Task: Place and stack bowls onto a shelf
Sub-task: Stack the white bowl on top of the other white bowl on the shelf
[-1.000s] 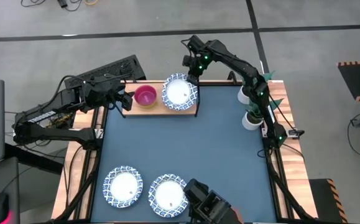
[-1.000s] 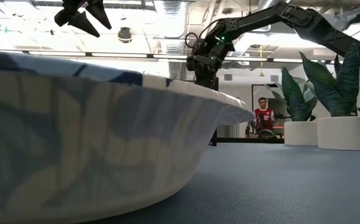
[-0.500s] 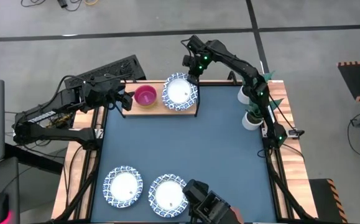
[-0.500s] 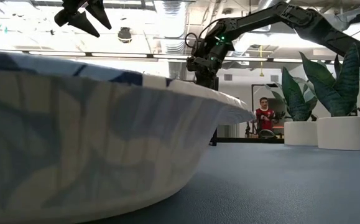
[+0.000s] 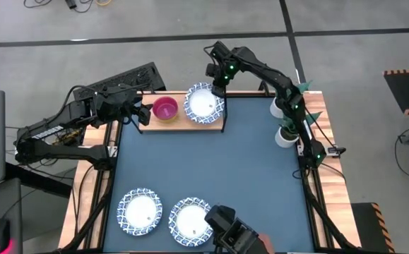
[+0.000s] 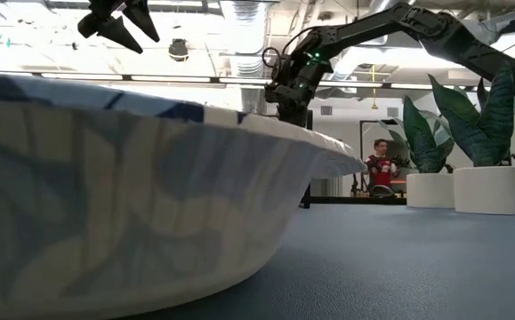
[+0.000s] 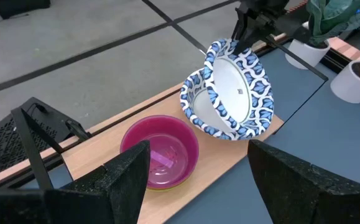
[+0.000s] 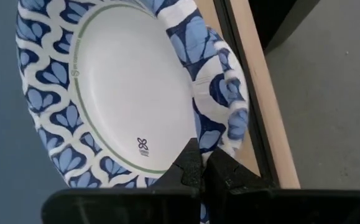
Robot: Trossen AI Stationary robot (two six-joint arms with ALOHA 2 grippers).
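The blue-topped desk [image 5: 218,169] with its wooden edges carries everything, and the job looks roughly half done. At its far edge stands the shelf [image 5: 179,120], a pale smooth wooden board on a thin black wire frame. On the board sits a magenta bowl [image 5: 164,109] — glossy plain plastic, round, nested on something yellow-green that shows only as a sliver at its base in the left wrist view. Just beside it a white bowl with a blue patterned rim [image 5: 204,104] is tilted steeply over another of the same kind lying on the board; it seems to be mid-placement rather than settled. These look like thin paper bowls, matte, with a fluted edge and a small printed mark inside.

Two more blue-rimmed bowls [image 5: 140,211] [image 5: 191,220] wait side by side at the near edge of the desk, untouched, so by my judgement they remain to be stacked.

The right gripper [image 5: 218,82] is at the far rim of the tilted bowl, its fingers pinched together on that rim. The left gripper [image 5: 142,113] hovers just beside the magenta bowl with its fingers apart, holding nothing.

A white plant pot [image 5: 284,136] stands at the desk's right side.
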